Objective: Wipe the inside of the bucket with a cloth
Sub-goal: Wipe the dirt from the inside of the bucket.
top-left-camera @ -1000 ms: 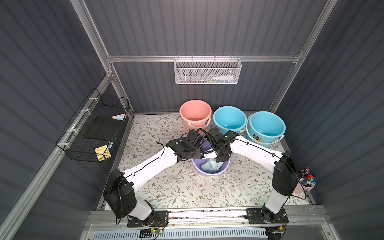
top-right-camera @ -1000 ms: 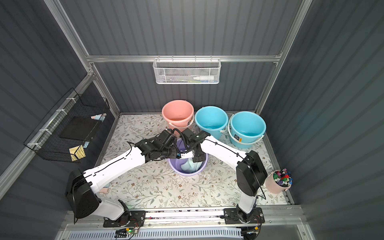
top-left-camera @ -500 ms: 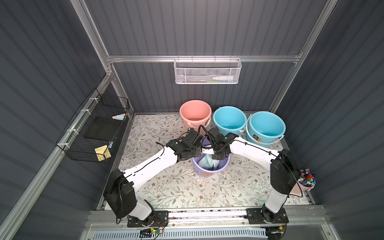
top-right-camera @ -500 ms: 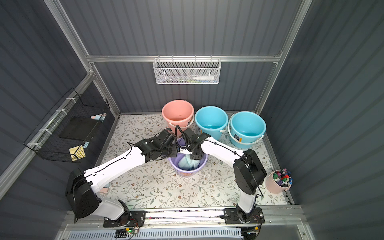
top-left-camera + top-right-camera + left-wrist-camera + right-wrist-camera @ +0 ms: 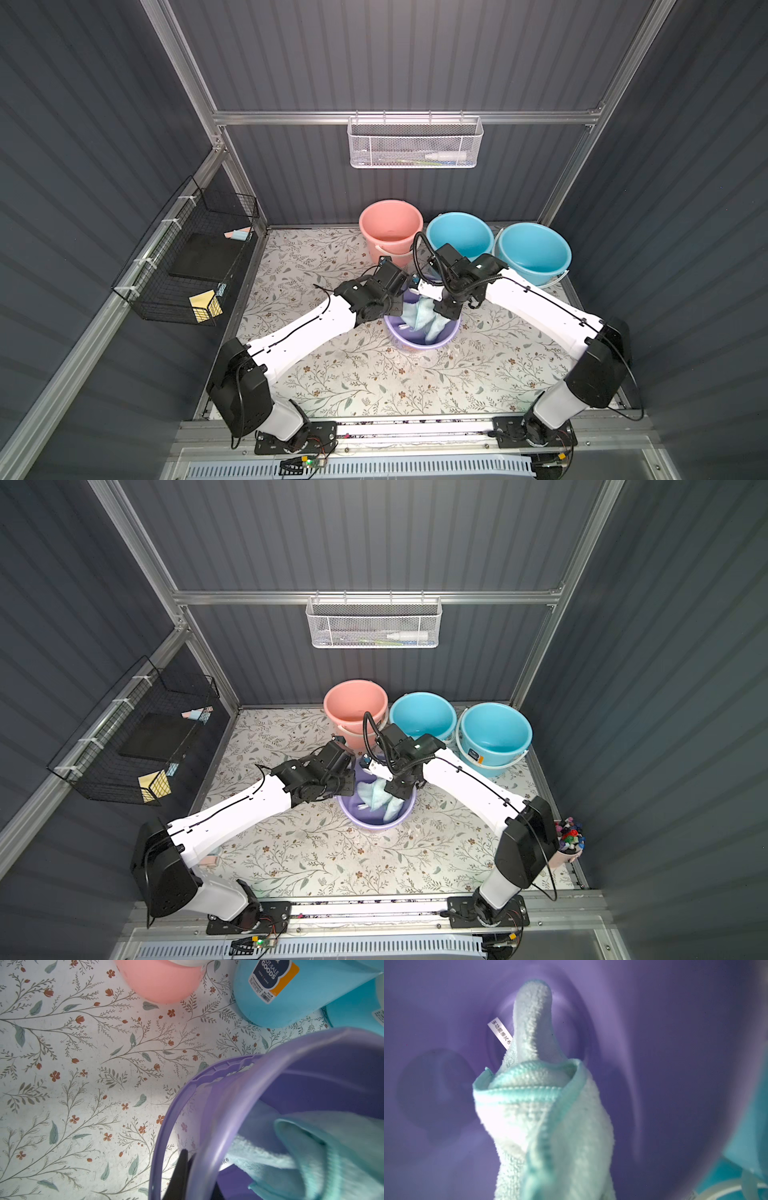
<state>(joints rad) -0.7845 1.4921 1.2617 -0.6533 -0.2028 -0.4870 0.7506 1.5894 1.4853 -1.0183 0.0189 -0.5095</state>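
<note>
A purple bucket (image 5: pixel 419 348) (image 5: pixel 374 824) stands mid-floor on the flowered mat. The cloth (image 5: pixel 419 315) (image 5: pixel 377 795), pale aqua terry, hangs rumpled inside it. My left gripper (image 5: pixel 395 300) (image 5: pixel 348 785) is shut on the bucket's left rim; in the left wrist view a black finger (image 5: pixel 182 1167) lies outside the rim (image 5: pixel 207 1105) and the other inside. My right gripper (image 5: pixel 442 309) (image 5: pixel 395 789) reaches into the bucket from the right, shut on the cloth. In the right wrist view the cloth (image 5: pixel 542 1115) hides the fingers and dangles against the purple inner wall (image 5: pixel 675 1043).
A pink bucket (image 5: pixel 390 226) and two blue buckets (image 5: pixel 459 237) (image 5: pixel 532 249) stand just behind the purple one. A white wire basket (image 5: pixel 415 143) hangs on the back wall, a black one (image 5: pixel 187 257) on the left wall. A cup of pens (image 5: pixel 569 841) sits at the right edge.
My right gripper has swept the cloth around inside the bucket, ending higher. The left gripper has kept its hold on the rim.
</note>
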